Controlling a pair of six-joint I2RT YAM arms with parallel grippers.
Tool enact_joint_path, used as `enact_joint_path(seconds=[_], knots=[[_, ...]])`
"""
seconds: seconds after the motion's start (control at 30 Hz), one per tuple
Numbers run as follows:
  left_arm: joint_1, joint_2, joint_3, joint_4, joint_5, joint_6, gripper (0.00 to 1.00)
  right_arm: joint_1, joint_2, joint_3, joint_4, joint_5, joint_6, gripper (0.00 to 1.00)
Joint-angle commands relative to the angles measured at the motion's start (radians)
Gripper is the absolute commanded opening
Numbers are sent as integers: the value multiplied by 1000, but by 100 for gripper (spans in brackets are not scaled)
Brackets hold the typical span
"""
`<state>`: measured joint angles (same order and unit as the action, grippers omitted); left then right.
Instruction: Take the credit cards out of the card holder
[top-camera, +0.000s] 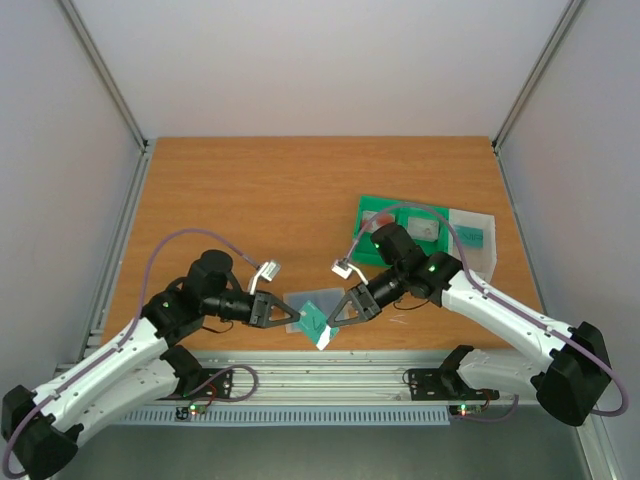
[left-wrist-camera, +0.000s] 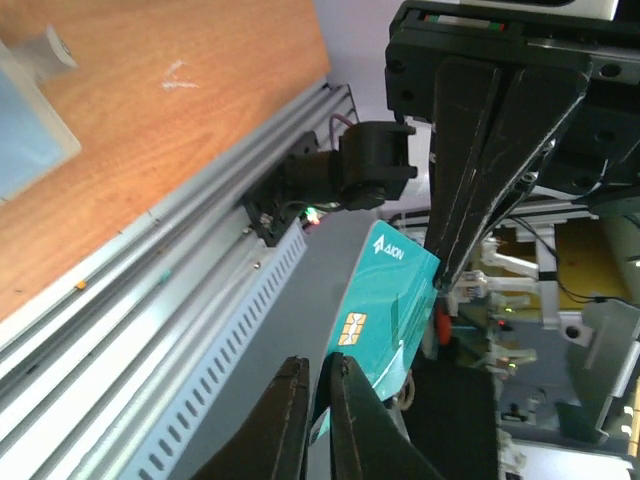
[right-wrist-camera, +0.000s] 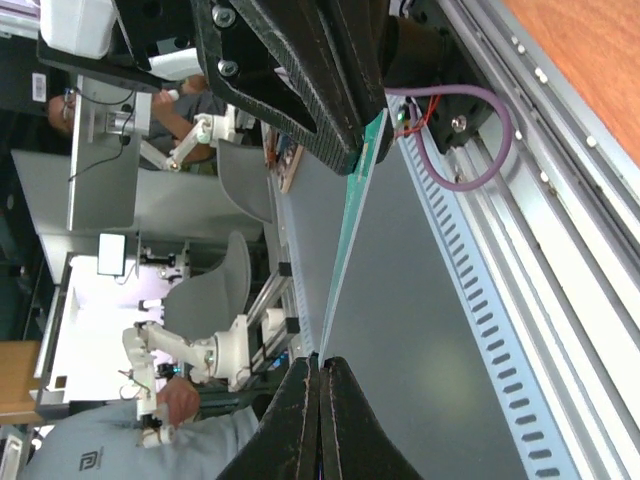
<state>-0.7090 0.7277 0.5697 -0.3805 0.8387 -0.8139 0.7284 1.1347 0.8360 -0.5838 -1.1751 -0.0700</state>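
A teal credit card with a gold chip hangs in the air over the table's front edge, between my two grippers. My right gripper is shut on one end of it and sees it edge-on. My left gripper pinches the opposite end, by the chip; the translucent card holder lies on the table below. A white patch of glare shows on the card. Back right, a dark red card and a greyish card lie on the green tray.
A clear plastic box lies beside the green tray at the right. An aluminium rail runs along the table's front edge below the grippers. Cables loop over both arms. Grey walls stand on both sides.
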Motion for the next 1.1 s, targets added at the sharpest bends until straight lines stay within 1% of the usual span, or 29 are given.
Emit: enact_joint_path(seconds=[0.0,0.03,0.17,0.23,0.27,0.3,0.33,0.4,0.43,0.53,0.6,0.73,0.83,0.9,0.97,1.07], knots=[[-2,-13,-71,202,115,-88,3,6,-18,43,-26,-31,-35,1],[-3,-21,-82,230,114,-102,1,6,-20,47,-27,-20,-34,1],[-3,-17,-101,312,131,-146,0,7,-22,54,-21,43,-13,2],[-3,-15,-109,330,122,-160,0,6,-22,53,-21,97,8,8],[-3,-15,-111,336,112,-165,0,6,-23,52,-21,124,19,14],[-3,-17,-112,337,102,-167,0,5,-27,53,-24,163,24,23],[-2,-19,-113,337,89,-168,0,5,-37,53,-35,212,32,28],[-3,-21,-113,335,54,-170,1,6,-70,37,-25,303,64,33],[-2,-22,-111,333,31,-171,0,6,-90,24,9,337,116,37],[-2,-20,-106,331,-30,-175,0,6,-146,-30,111,393,234,43],[-1,-18,-104,360,-62,-187,1,5,-172,-51,139,447,297,47],[-1,-28,-105,436,-157,-223,0,6,-228,-73,154,584,408,50],[0,-30,-104,483,-225,-238,0,6,-265,-96,221,638,468,57],[0,-28,-96,497,-270,-233,0,5,-266,-89,226,683,492,59],[-1,-27,-92,507,-318,-233,1,5,-267,-90,262,689,523,58],[-1,-32,-90,539,-371,-242,0,5,-263,-106,362,680,605,57]])
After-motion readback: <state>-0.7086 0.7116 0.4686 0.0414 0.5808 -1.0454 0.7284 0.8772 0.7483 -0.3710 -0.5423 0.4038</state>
